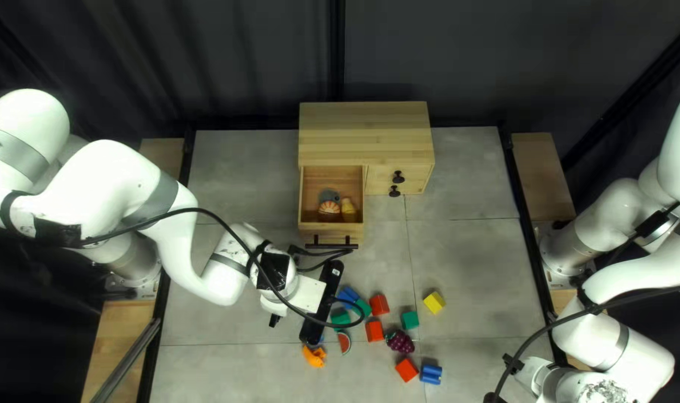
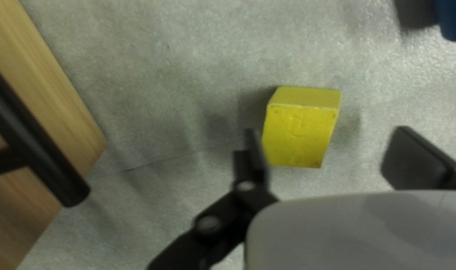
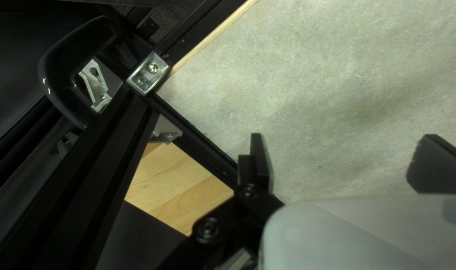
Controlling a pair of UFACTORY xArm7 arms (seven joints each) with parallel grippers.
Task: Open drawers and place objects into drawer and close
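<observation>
Because your left gripper [image 2: 327,132] stands spread, one finger close beside the yellow block [image 2: 299,135], an off-centre descent could tip it; your right gripper [image 3: 343,135] gapes empty.

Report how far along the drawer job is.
Done: one drawer is pulled out, with a few toys inside. In hand: nothing gripped; the left gripper is open over a yellow block, and the right gripper is open and empty. Left: loose blocks and toy grapes lie on the table, and the drawer needs closing.
</observation>
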